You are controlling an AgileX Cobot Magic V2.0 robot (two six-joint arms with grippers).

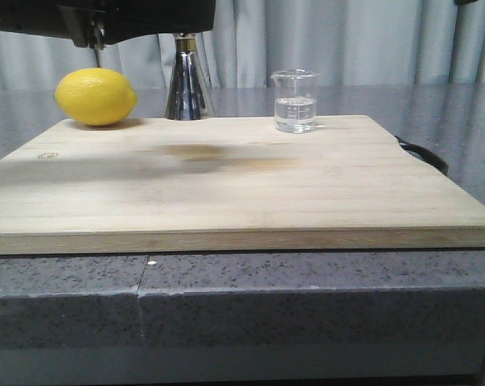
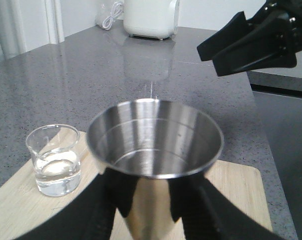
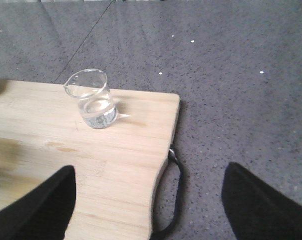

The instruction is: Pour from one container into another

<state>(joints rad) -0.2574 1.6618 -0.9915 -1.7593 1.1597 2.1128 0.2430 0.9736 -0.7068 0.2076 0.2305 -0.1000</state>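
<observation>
The steel jigger (image 1: 189, 90) stands on the far part of the wooden board (image 1: 226, 193); its top is hidden behind my left arm. In the left wrist view its empty upper cup (image 2: 156, 145) faces me, and my left gripper (image 2: 156, 212) is shut on its narrow body, a black finger pressed to each side. The clear glass beaker (image 1: 295, 102) (image 2: 54, 160) (image 3: 93, 100), partly filled with clear liquid, stands upright to the jigger's right. My right gripper (image 3: 148, 200) is open, hovering above the board's right edge, apart from the beaker.
A yellow lemon (image 1: 96, 96) lies at the board's far left. A black loop handle (image 3: 173, 195) hangs off the board's right edge. The board rests on a grey speckled counter (image 1: 306, 281). A white appliance (image 2: 151, 17) stands on the counter beyond the board.
</observation>
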